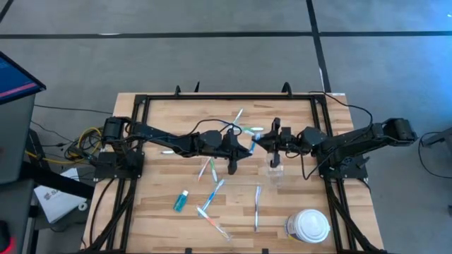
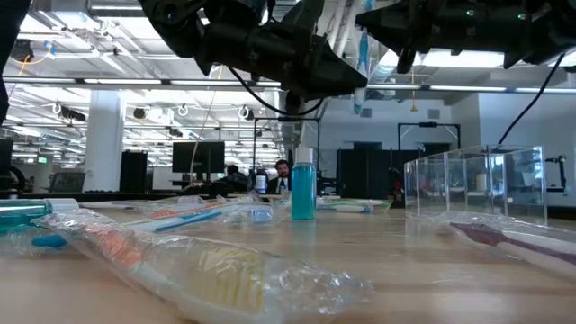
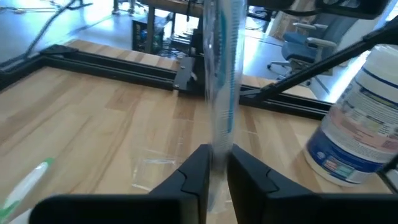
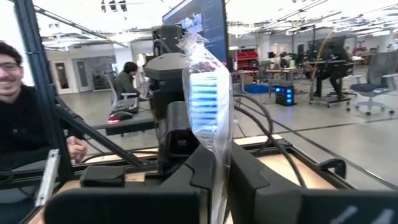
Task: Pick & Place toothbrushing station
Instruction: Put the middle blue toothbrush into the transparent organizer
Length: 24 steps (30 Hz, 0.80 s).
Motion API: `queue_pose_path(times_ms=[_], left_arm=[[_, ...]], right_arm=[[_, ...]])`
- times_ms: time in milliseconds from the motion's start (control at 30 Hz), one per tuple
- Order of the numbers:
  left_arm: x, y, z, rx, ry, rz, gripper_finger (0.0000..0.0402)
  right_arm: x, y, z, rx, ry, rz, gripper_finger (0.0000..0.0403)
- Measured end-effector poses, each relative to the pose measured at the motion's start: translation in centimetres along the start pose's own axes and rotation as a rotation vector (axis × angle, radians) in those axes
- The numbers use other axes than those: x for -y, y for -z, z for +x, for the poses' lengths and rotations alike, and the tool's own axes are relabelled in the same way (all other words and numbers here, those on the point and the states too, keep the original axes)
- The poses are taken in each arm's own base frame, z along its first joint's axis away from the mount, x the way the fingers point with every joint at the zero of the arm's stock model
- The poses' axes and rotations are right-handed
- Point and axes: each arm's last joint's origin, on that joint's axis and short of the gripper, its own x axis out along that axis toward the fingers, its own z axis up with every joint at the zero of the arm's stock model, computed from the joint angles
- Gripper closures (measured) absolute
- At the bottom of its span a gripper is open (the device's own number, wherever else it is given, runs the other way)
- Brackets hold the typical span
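Handover above bench (image 1: 162, 212): left gripper (image 3: 216, 163) and right gripper (image 4: 221, 163) both clamp wrapped blue toothbrush (image 4: 206, 102), likely regrasping before clear cup (image 1: 274, 171).

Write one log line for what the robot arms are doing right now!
left gripper: shut on wrapped blue toothbrush | right gripper: shut on its brush end | both mid-table, above clear cup

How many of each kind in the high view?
Toothbrushes: 9 that I can make out, one of them held between the arms
Tube: 1
Cup: 1
Lidded container: 1
Total: 12
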Motion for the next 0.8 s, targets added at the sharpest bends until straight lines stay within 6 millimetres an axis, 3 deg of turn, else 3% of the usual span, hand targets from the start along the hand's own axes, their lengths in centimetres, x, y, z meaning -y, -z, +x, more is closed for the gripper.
queue_pose_path(times_ms=[433,800], left_arm=[[-0.6,-0.2,-0.5,-0.052,-0.009,-0.005,0.0321],[-0.6,-0.6,-6.4,-0.036,-0.032,-0.020,0.0316]], right_arm=[[0.2,-0.9,-1.4,-0.076,0.019,-0.042,0.0398],[0.6,-0.6,-2.0,-0.148,0.141,-0.081,0.0398]])
